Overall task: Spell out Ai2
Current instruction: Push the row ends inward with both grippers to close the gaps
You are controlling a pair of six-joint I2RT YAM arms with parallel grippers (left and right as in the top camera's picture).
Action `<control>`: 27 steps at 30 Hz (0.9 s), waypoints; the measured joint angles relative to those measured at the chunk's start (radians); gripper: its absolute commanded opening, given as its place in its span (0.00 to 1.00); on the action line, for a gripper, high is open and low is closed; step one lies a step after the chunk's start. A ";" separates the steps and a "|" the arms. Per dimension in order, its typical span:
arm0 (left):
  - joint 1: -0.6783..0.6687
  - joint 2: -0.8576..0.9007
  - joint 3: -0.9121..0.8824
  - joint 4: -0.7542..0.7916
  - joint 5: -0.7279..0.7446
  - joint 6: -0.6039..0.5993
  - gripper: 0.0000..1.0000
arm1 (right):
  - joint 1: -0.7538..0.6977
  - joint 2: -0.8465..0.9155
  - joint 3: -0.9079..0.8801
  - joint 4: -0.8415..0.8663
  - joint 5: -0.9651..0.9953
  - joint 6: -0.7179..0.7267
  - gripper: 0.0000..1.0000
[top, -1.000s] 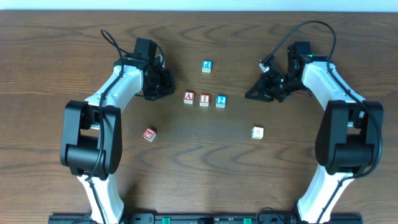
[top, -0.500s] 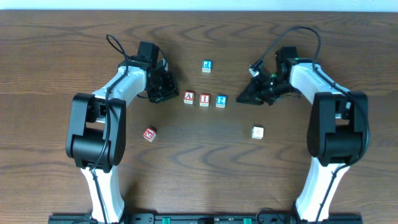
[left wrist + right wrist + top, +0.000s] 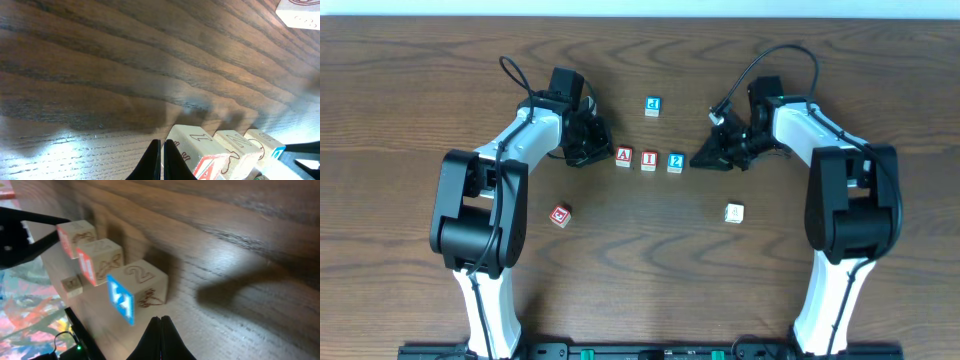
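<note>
Three wooden letter blocks stand in a row at the table's middle: a red A block (image 3: 623,157), a red I block (image 3: 649,159) and a blue 2 block (image 3: 675,161). My left gripper (image 3: 604,154) is shut and empty, its tips right beside the A block (image 3: 200,155) on its left. My right gripper (image 3: 698,161) is shut and empty, its tips just right of the 2 block (image 3: 137,292). The row also shows in the right wrist view, with the I block (image 3: 102,260) and the A block (image 3: 75,237) behind.
A blue block (image 3: 653,105) lies behind the row. A red block (image 3: 560,215) lies front left. A pale block (image 3: 734,213) lies front right. Cables loop above both wrists.
Both arms have swung inward toward the row. The left tips have closed in on the A block and the right tips on the 2 block. The blocks have not moved.
</note>
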 measured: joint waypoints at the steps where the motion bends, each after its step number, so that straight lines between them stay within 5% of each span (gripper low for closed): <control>1: 0.000 0.000 0.000 0.002 0.000 -0.001 0.06 | 0.001 0.007 0.000 0.001 0.001 0.001 0.01; 27: -0.003 0.030 0.000 0.019 0.023 -0.048 0.06 | 0.039 0.034 0.000 0.031 0.037 0.045 0.01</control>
